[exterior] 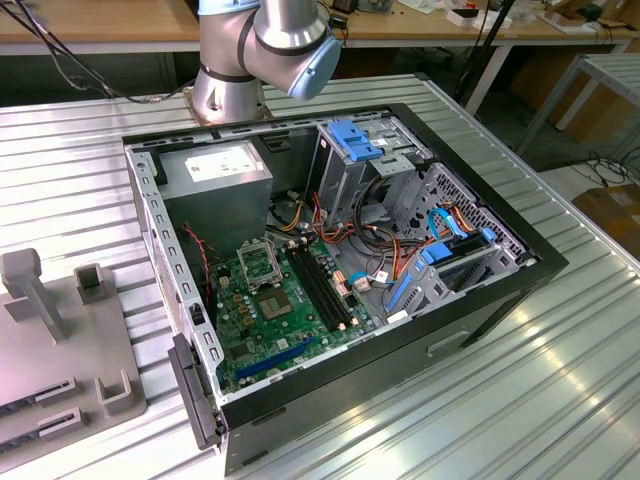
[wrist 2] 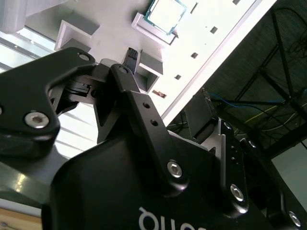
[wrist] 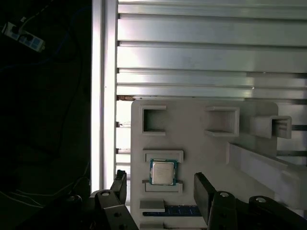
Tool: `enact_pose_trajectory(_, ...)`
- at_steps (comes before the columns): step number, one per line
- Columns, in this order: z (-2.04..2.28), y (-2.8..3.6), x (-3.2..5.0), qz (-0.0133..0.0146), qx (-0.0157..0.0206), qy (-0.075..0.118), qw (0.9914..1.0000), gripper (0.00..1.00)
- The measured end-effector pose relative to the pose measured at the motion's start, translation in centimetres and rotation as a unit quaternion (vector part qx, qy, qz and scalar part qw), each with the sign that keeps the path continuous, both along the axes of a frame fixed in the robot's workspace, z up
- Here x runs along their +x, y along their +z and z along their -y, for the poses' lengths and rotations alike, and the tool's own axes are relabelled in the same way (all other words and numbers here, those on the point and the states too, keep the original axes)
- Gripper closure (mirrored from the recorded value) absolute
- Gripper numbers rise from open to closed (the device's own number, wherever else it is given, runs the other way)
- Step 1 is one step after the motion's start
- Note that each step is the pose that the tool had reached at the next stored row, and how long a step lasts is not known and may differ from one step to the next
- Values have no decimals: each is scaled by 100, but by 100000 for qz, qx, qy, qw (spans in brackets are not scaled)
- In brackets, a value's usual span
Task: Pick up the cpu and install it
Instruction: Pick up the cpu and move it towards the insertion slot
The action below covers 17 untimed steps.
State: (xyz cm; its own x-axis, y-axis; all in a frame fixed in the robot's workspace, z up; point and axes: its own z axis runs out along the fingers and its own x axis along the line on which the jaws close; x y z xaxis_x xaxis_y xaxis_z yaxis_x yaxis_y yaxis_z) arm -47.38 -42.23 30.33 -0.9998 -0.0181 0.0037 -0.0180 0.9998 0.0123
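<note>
Hovering above the grey fixture plate (wrist: 192, 153), the pincer (wrist: 160, 184) is spread wide with nothing between its fingers (wrist: 204, 191). The cpu (wrist: 163, 172) lies flat, metal face up, in a shallow nest on that plate, bracketed on two opposite edges by raised lips (wrist: 163, 154). In the first wrist view the cpu sits centred in the gap between the fingers, apart from both and farther along the approach axis. Being square, it has no long axis. Its two free edges face the fingers; the lipped edges do not. The plate rests on the ribbed metal surface (wrist: 192, 48), to the exterior view's left of the open computer case (exterior: 350, 390), whose socket (exterior: 262, 262) is well apart from the cpu.
</note>
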Motion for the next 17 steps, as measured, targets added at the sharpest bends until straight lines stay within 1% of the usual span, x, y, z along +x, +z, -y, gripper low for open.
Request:
enact_pose_trajectory(1, 0, -1, 0, -1, 1, 0, 100000, 33)
enact_pose_trajectory(3, 0, -51, 0, 2, 2, 0, 100000, 33)
enact_pose_trajectory(17, 0, -58, 0, -1, 2, -5, 100000, 33)
